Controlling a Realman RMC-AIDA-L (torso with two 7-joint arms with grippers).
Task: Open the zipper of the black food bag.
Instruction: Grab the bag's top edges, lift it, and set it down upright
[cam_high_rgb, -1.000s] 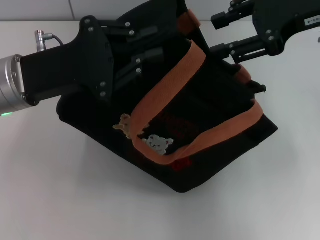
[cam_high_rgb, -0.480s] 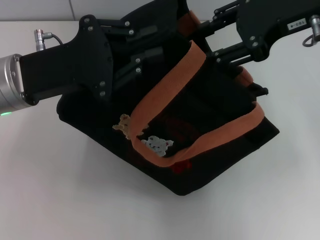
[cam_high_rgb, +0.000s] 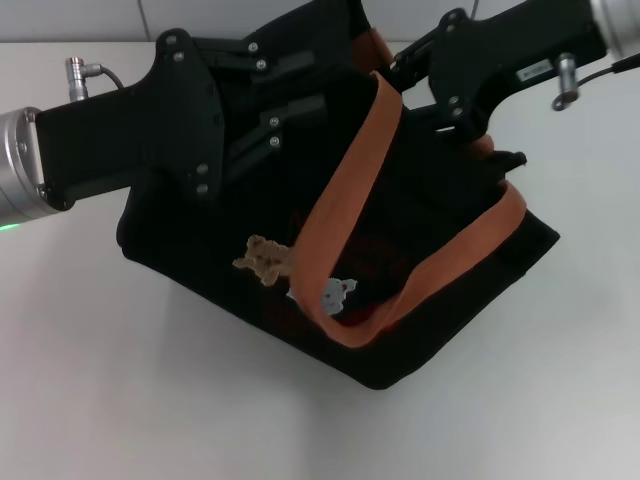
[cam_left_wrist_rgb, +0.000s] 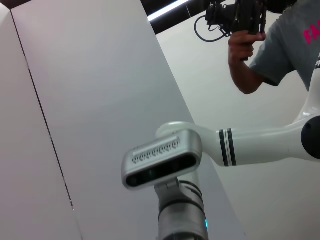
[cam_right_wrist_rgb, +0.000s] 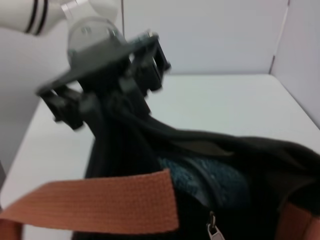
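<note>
bag: the black food bag (cam_high_rgb: 400, 300) sits on the white table (cam_high_rgb: 120, 400), toward its far edge, tilted, with one orange-brown handle (cam_high_rgb: 345, 215) draped across its front.
left tool: the left tool (cam_high_rgb: 270, 110) comes in from the table's left side and is clamped on the bag's upper left end; the right wrist view shows it (cam_right_wrist_rgb: 107, 70) gripping the black fabric there, holding that end up.
right tool: the right tool (cam_high_rgb: 425, 70) is at the bag's top edge near the far side; its fingers are lost against the black cloth, so I cannot tell whether they grip anything.
zipper: the zipper (cam_right_wrist_rgb: 212, 222) shows in the right wrist view, its silver pull tab (cam_right_wrist_rgb: 214, 231) hanging at the mouth; a gap beside it shows blue lining, so the bag looks partly open.
step in hand: likely getting hold of the tab and drawing it along the top edge.
doing it well: keep the left grip firm so the zip line stays taut; pull along the line, not upward; keep the loose handle out of the tab's path.
risk: slack fabric may bunch and jam the slider.
</note>
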